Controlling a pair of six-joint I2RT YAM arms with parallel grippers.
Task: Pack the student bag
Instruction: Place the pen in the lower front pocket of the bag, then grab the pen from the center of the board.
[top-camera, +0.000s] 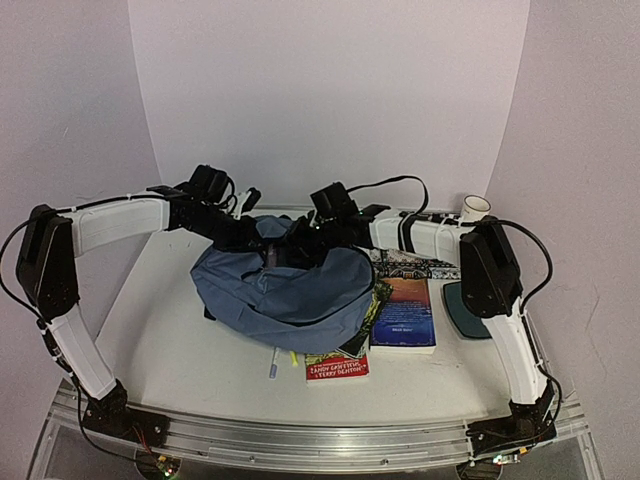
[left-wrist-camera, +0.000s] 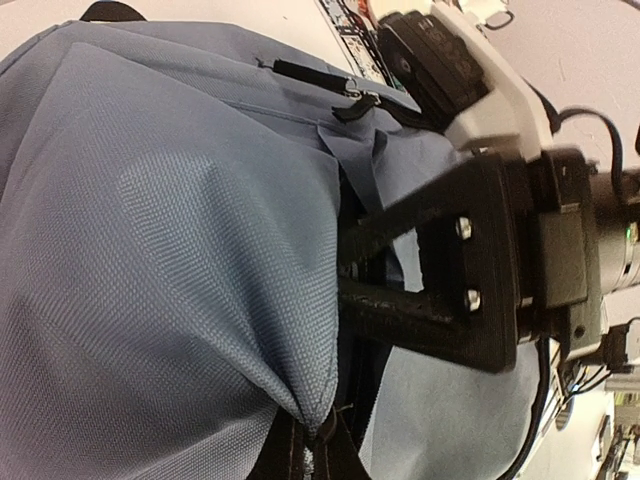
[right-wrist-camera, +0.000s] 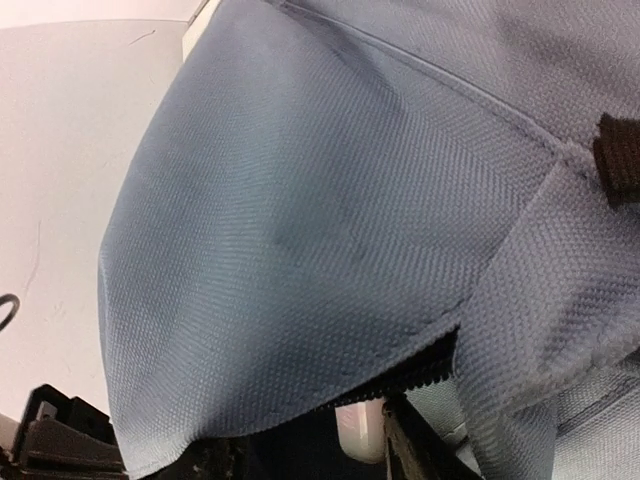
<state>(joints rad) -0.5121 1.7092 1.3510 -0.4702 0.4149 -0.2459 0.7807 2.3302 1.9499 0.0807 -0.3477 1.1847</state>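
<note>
Now | left fingers (top-camera: 240, 231) pinch student bag (top-camera: 290, 290) fabric | right fingers (left-wrist-camera: 420, 315) parted | books (top-camera: 404, 312) crowd right edge

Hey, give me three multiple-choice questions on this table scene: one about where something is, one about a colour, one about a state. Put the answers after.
1. Where does the blue-and-orange covered book lie?
A) on the white table, beside the slate-blue fabric backpack, on the right arm's side
B) on top of the backpack
C) by the left arm's base

2. What colour is the visible strip of the half-covered book poking out from under the backpack's near side?
A) green
B) red
C) white

3. The left gripper is:
A) open above the table
B) holding a book
C) shut on a fold of the backpack's fabric

Answers:
1 A, the top view shows it flat on the table, right of the backpack.
2 B, the strip is red.
3 C, the fabric bunches to a point at the gripper in the left wrist view.
</note>
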